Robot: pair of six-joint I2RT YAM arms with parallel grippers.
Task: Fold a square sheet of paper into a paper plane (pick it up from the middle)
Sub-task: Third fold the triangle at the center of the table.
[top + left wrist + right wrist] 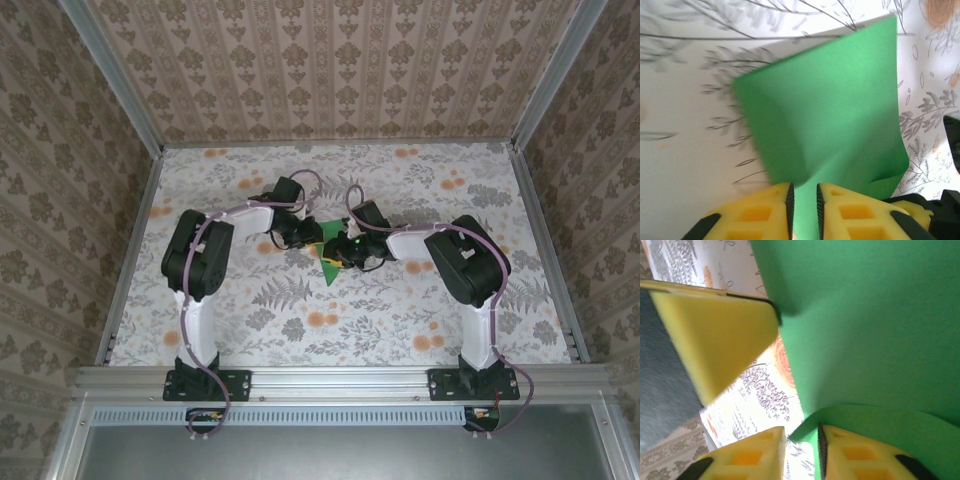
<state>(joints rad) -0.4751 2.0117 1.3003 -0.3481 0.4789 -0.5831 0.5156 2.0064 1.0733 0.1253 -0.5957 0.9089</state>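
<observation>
- Reaching in from the left of the overhead view, the left arm (pixel 200 260) bent toward the middle of the flowered counter (pixel 300 320). Its left claw (pixel 305 238) sat at the left edge of the green sheet (pixel 328 268).
- At the centre of that frame, the green sheet lay between the two claws, with one pointed corner aimed at the lower edge.
- Just right of the sheet, the right claw (pixel 352 250) met it from the other side, close to the left claw. The right arm (pixel 470 265) stood further right.
- In the left wrist view, bare counter (pixel 685 150) took up the left side and the green sheet (pixel 830 115) spread across the centre and right, with a shadow under its left edge.
- At the bottom of that view, the left claw (pixel 804 192) stood slightly parted. Its yellow fingers (pixel 765 212) were a narrow gap apart, green showed in the gap, and no firm pinch was visible.
- In the right wrist view, a yellow wedge at upper left was one of the left claw's fingers (pixel 715 340), touching the sheet's edge. Patterned counter (pixel 760 390) showed below it.
- The green sheet (pixel 865 330) covered the right side of that view, and its lower edge curled over one finger.
- At the bottom, the right claw (pixel 801 435) was also slightly parted. Counter showed through the gap, and the claw clamped nothing.
</observation>
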